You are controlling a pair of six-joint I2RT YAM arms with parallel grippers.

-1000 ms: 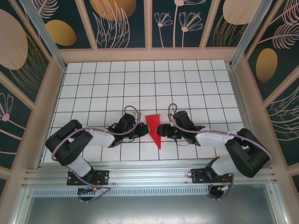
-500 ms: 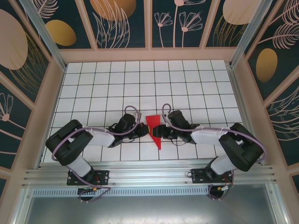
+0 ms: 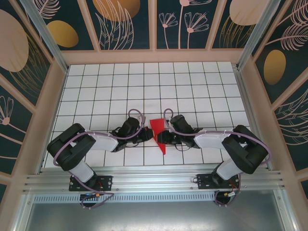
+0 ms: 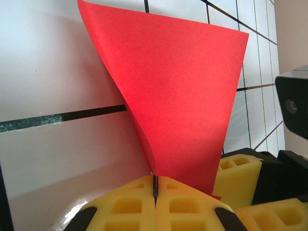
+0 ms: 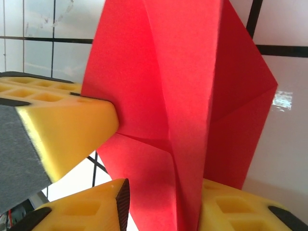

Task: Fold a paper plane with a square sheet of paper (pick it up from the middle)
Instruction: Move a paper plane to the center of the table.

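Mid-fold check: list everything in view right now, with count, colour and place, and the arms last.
red folded paper: 1, bright red, creased to a point, near middle of the table between the two grippers
table: 1, white tiles with black grid lines, under everything
wall panels: several, dark blue-green with tan plant patterns, along the far and side edges
metal rail: 1, silver, along the near edge by the arm bases
left arm: 1, black and white, reaching from near left toward the middle
right arm: 1, black and white, reaching from near right toward the middle
left gripper: 1, yellow fingers, shut on the red folded paper
right gripper: 1, yellow fingers, one on each side of the paper; unclear whether clamped
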